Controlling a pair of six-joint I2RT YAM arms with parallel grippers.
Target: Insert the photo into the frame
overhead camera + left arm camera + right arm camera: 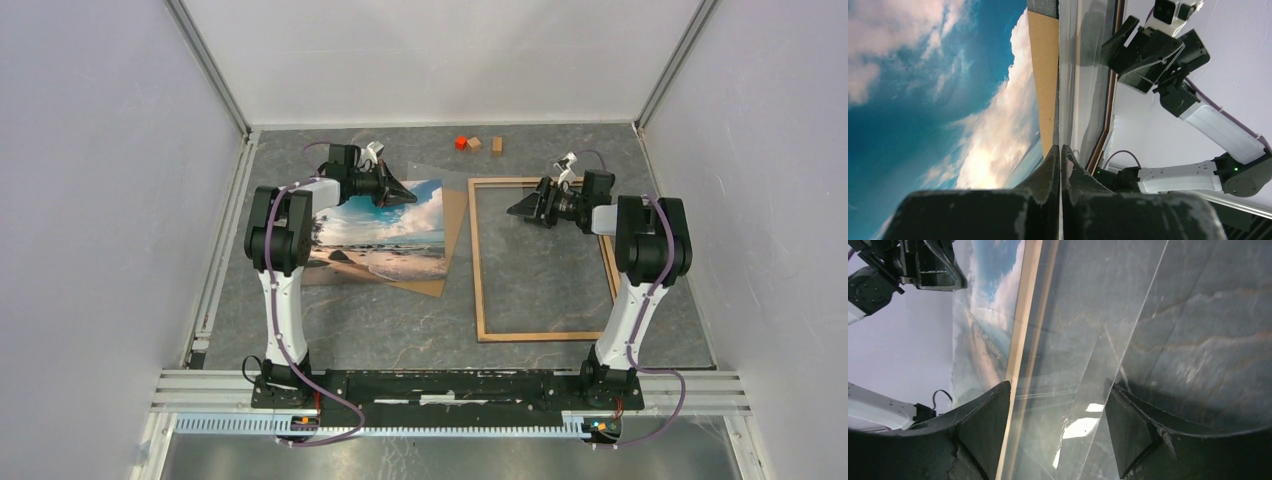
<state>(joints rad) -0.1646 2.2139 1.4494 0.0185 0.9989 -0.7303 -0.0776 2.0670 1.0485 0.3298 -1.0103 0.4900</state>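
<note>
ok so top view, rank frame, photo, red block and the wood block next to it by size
1. frame
2. photo
3. red block and wood block: both tiny and look about alike, so they are not ranked against each other.

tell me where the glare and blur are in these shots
Right wrist view: a white light patch glares off a clear sheet by the right end effector, and the photo beyond looks hazy. Left wrist view: the photo's clouds fill the left, soft from closeness. Top external view: even light, sharp, faint shadows on the table.
</note>
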